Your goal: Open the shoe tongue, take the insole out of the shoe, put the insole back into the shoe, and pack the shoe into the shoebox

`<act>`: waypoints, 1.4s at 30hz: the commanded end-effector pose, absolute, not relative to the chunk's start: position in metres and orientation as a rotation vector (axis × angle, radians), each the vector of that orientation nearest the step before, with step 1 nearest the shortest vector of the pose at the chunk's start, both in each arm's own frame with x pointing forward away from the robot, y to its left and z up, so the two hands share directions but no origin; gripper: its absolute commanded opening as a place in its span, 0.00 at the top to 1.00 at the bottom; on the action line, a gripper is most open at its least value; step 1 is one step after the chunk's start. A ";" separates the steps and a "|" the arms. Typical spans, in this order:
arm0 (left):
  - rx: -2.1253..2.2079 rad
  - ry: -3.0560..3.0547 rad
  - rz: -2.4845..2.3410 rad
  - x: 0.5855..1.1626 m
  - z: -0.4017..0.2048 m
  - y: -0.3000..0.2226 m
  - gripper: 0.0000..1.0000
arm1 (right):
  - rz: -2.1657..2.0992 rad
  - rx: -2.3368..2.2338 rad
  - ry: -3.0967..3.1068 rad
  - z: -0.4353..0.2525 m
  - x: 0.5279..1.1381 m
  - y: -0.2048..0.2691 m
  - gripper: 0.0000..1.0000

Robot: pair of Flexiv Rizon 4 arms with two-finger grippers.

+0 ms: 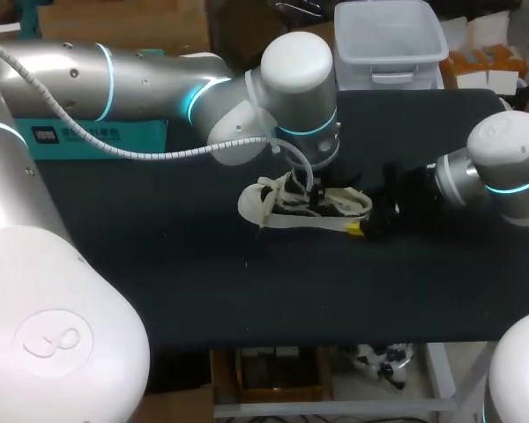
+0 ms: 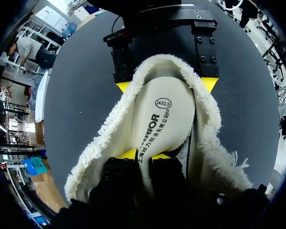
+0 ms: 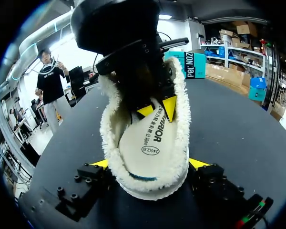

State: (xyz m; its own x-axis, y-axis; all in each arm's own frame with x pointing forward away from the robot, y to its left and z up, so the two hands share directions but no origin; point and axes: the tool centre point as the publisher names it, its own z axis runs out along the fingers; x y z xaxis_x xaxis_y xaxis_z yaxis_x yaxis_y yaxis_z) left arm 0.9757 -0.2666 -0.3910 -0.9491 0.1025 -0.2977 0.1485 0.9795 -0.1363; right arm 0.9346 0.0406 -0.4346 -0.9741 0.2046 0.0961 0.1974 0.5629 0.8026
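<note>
step: insole (image 2: 164, 119) removal, likely | left gripper (image 2: 144, 154) reaches inside shoe (image 1: 344, 201), pinches insole | right gripper (image 3: 150, 163) clamps shoe's heel | advice: peel insole heelward slowly, heel braced

Everything placed from the shoe (image 1: 304, 207), which sits on its sole near the middle of the table (image 1: 159, 282).

The insole (image 2: 164, 124) lies inside the shoe, along its length. My left gripper (image 2: 144, 155) stands above the shoe, down in its opening and over the insole, forward of the heel. My right gripper (image 3: 150, 163) is at the shoe's heel end (the end toward my right arm), one finger against each side of the heel. A box (image 1: 97, 139) stands well beyond the shoe's toe end, by the table's far edge.
</note>
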 end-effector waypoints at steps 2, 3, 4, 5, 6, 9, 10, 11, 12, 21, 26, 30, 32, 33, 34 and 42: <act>0.206 2.893 -0.306 0.996 -0.402 -0.273 1.00 | 1.428 0.349 2.772 -0.446 0.930 0.041 1.00; 0.226 2.926 -0.319 0.994 -0.397 -0.272 1.00 | 1.428 0.349 2.772 -0.446 0.930 0.041 1.00; 0.236 2.939 -0.331 0.992 -0.391 -0.270 1.00 | 1.428 0.349 2.772 -0.446 0.930 0.041 1.00; 0.246 2.960 -0.347 0.990 -0.386 -0.269 1.00 | 1.428 0.349 2.772 -0.446 0.930 0.041 1.00; 0.262 2.986 -0.361 0.988 -0.381 -0.269 1.00 | 1.428 0.349 2.772 -0.446 0.930 0.041 1.00; 0.283 3.038 -0.409 0.982 -0.366 -0.267 1.00 | 1.428 0.349 2.772 -0.446 0.930 0.041 1.00; 0.286 3.052 -0.428 0.980 -0.361 -0.266 1.00 | 1.428 0.349 2.772 -0.446 0.930 0.041 1.00; 0.294 3.067 -0.447 0.978 -0.357 -0.266 1.00 | 1.428 0.349 2.772 -0.446 0.930 0.041 1.00; 0.306 3.091 -0.466 0.976 -0.353 -0.266 1.00 | 1.428 0.349 2.772 -0.446 0.930 0.041 1.00; 0.370 3.167 -0.618 0.958 -0.328 -0.271 1.00 | 1.428 0.349 2.772 -0.446 0.930 0.041 1.00; 0.427 3.188 -0.711 0.944 -0.316 -0.277 1.00 | 1.428 0.349 2.772 -0.446 0.930 0.041 1.00; 0.469 3.191 -0.790 0.932 -0.301 -0.284 1.00 | 1.428 0.349 2.772 -0.446 0.930 0.041 1.00; 0.505 3.194 -0.833 0.927 -0.294 -0.288 1.00 | 1.428 0.349 2.772 -0.446 0.930 0.041 1.00; 0.508 3.189 -0.852 0.923 -0.289 -0.289 1.00 | 1.428 0.349 2.772 -0.446 0.930 0.041 1.00; 0.523 3.187 -0.873 0.920 -0.285 -0.289 1.00 | 1.428 0.349 2.772 -0.446 0.930 0.041 1.00; 0.656 3.214 -1.059 0.906 -0.253 -0.288 1.00 | 1.428 0.349 2.774 -0.445 0.930 0.039 1.00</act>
State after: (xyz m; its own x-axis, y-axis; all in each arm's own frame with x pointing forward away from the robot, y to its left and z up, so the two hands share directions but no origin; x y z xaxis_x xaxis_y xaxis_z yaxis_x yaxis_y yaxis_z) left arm 0.9016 -0.2948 -0.2588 -0.8934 0.4217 0.1549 0.2535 0.7579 -0.6011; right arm 0.9329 0.0417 -0.4345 -0.9750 0.2000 0.0963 0.1948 0.5630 0.8031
